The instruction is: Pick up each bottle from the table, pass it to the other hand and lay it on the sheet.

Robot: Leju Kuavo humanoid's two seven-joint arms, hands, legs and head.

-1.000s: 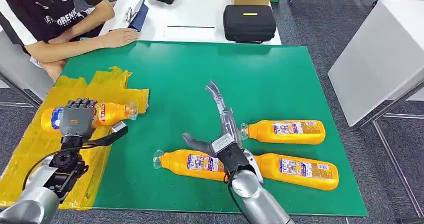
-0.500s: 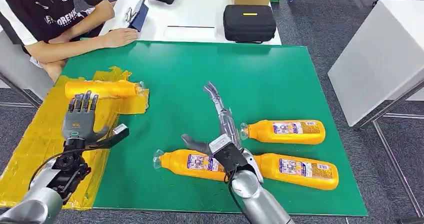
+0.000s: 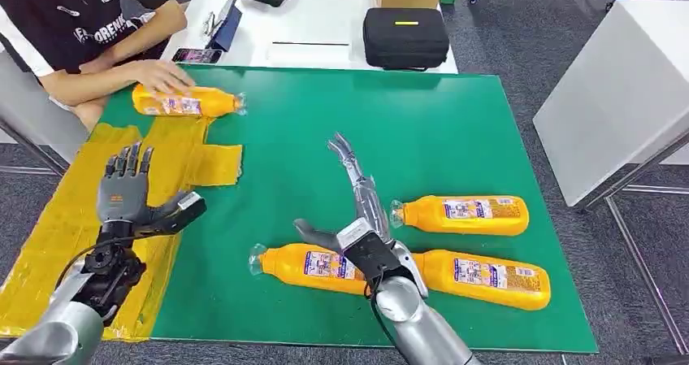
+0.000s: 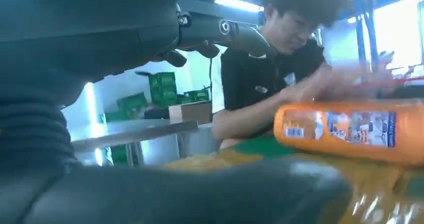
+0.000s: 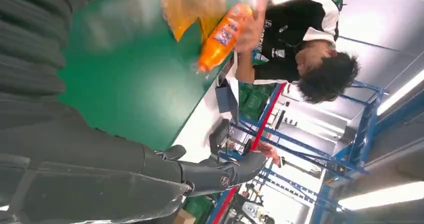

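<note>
Both hands are empty with fingers spread: left hand (image 3: 123,193) over the crinkly yellow sheet (image 3: 49,227), right hand (image 3: 357,210) above the nearest orange plastic bottle (image 3: 313,267) (lying flat on the green mat). Reach down slowly and grab its middle.

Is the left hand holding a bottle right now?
No. The left hand hovers open over the yellow sheet, holding nothing.
</note>
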